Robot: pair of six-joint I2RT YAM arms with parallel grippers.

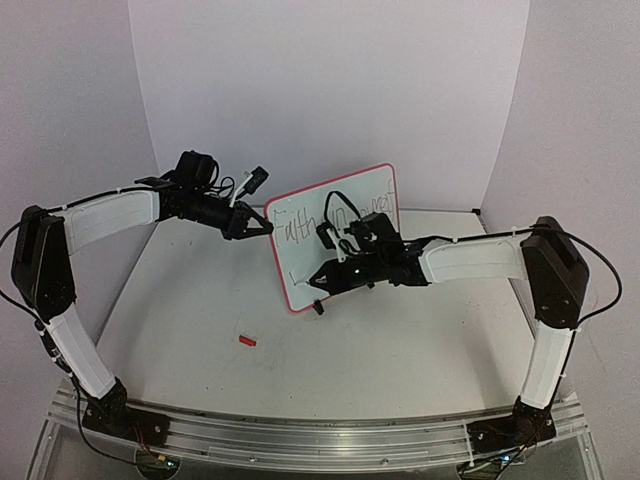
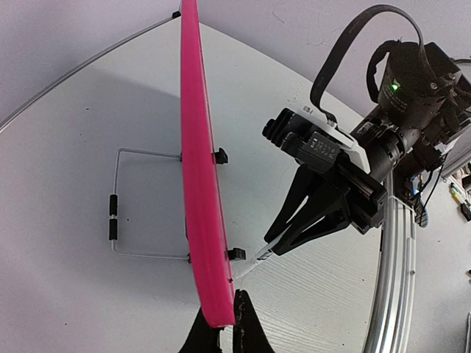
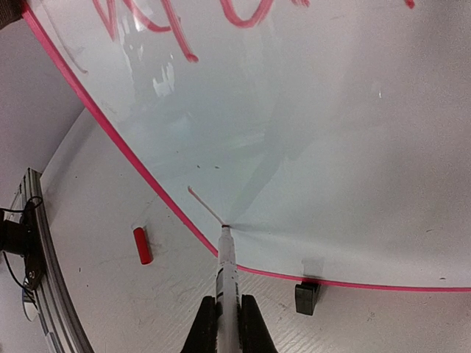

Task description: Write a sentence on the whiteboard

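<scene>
Pale walls [image 1: 330,80] close around the white table [image 1: 420,350], and the whiteboard [image 1: 296,258] stands upright near its middle, a little toward 12 o'clock, leaning back on a thin wire stand [image 2: 116,213]. At the 10 o'clock side of the board my left gripper [image 1: 265,228] has its jaws clamped on the pink rim; from the left wrist I see the rim edge-on, running down between the two fingertips. My right gripper [image 1: 318,283] is at the 7 o'clock corner of the board face, jaws closed on a thin marker [image 3: 227,276]. The marker tip touches the white surface just inside the rim, and one short thin stroke goes from it toward 10 o'clock.

The sentence [image 1: 300,222] has only its first line, across the upper part of the board; from above I read something like "Faith in" and then letters I cannot make out. From the right wrist only the bottoms of red strokes show at 12 o'clock. A black clip foot [image 3: 307,296] sits under the lower rim. A small red cap [image 1: 247,341] lies on the table at 7 o'clock from the board, well apart from it.
</scene>
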